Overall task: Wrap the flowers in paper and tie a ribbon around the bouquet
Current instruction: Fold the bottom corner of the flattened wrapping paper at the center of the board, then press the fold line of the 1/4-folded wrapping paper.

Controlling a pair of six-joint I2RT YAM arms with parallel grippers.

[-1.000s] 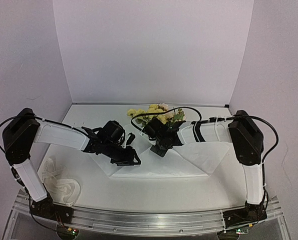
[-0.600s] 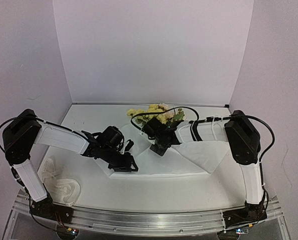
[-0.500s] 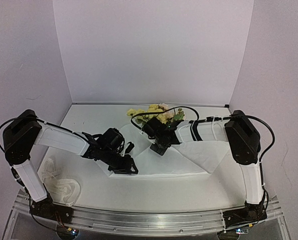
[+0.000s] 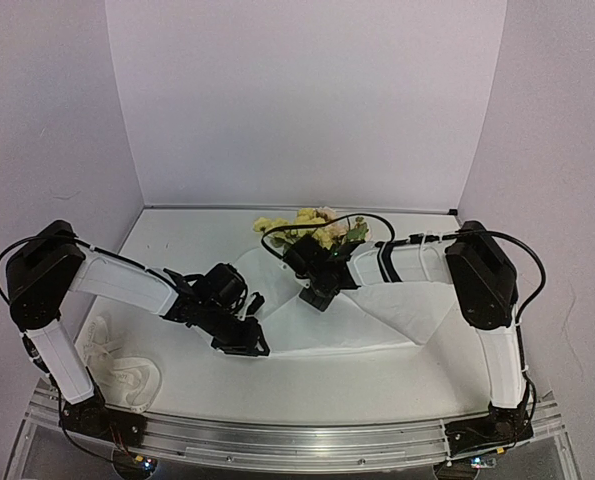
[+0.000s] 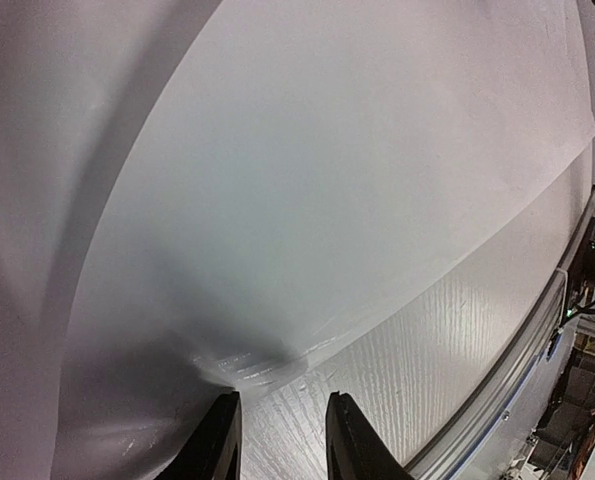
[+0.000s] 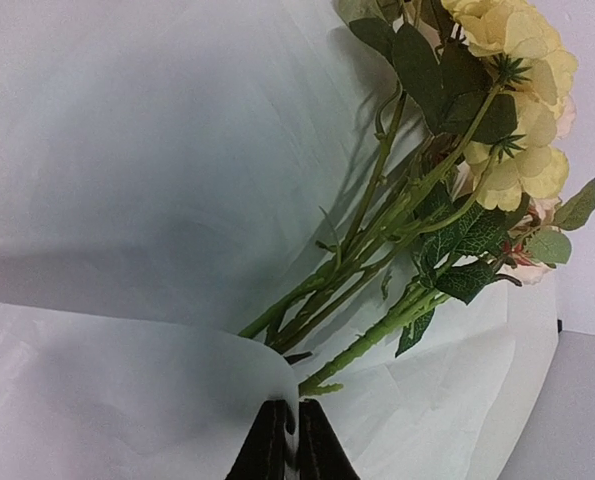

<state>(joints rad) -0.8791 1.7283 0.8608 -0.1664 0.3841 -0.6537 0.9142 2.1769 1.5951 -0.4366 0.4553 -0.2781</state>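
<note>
The flowers (image 4: pixel 312 228), pale yellow blooms on green stems (image 6: pixel 377 280), lie on the white paper (image 4: pixel 377 315) at mid-table. My right gripper (image 6: pixel 292 440) sits at the stem ends, shut on a curled edge of the paper (image 6: pixel 127 390). Over the sheet's near-left corner, my left gripper (image 4: pixel 247 342) hovers low. In the left wrist view its fingers (image 5: pixel 217 440) stand apart over bare table, the crumpled paper corner (image 5: pixel 247 365) touching the left fingertip. The ribbon (image 4: pixel 122 372) lies coiled at the near left, away from both grippers.
The white textured table (image 5: pixel 427 350) ends at a metal rail (image 4: pixel 297 435) along the near side. Purple walls (image 4: pixel 307 100) close in the back and sides. The right arm (image 4: pixel 417 262) reaches across the sheet from the right.
My left gripper has slid nearer and leftward to the paper's near-left corner, its jaws narrowing a little. The sheet's left side has drawn in. The right gripper has hardly moved.
</note>
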